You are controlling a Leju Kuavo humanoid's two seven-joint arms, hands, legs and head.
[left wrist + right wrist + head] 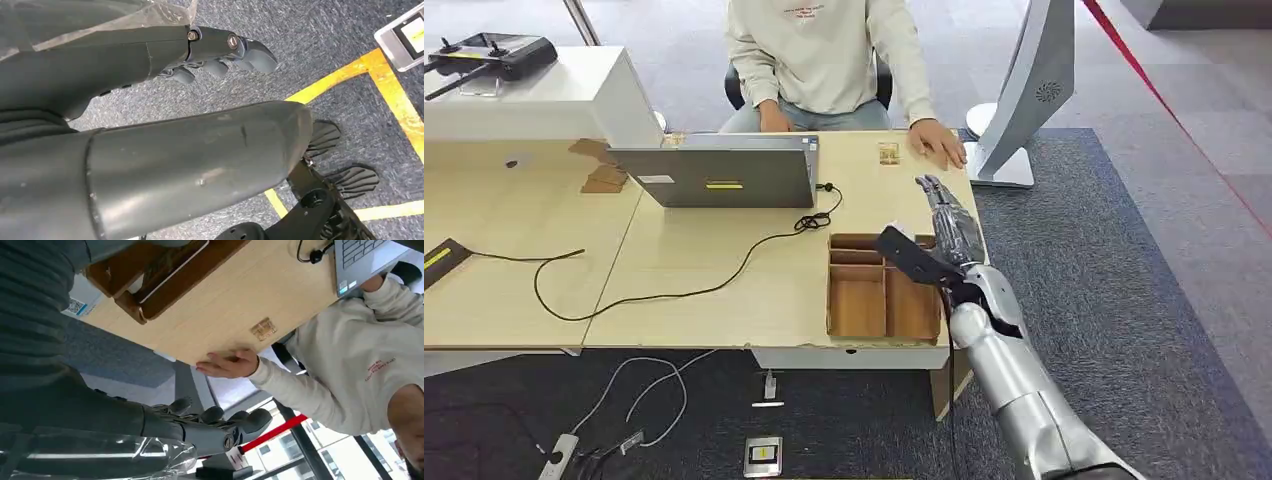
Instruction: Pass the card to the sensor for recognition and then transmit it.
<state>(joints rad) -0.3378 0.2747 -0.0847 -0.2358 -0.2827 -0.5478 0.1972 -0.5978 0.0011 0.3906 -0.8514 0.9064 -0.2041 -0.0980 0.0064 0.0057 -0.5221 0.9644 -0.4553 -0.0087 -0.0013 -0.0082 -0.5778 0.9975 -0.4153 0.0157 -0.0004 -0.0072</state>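
The pale wooden surface fills the left and centre of the head view. At its far edge, upper centre, a person in a cream sweatshirt sits with one hand flat on the wood. Before them stands a grey laptop, its black cable trailing toward the lower left. A brown compartmented tray lies at centre right. The right hand reaches out over the surface's right edge, fingers extended and apart, holding nothing. A small tan card lies just left of the person's hand. The left hand hangs over grey carpet, fingers extended, empty.
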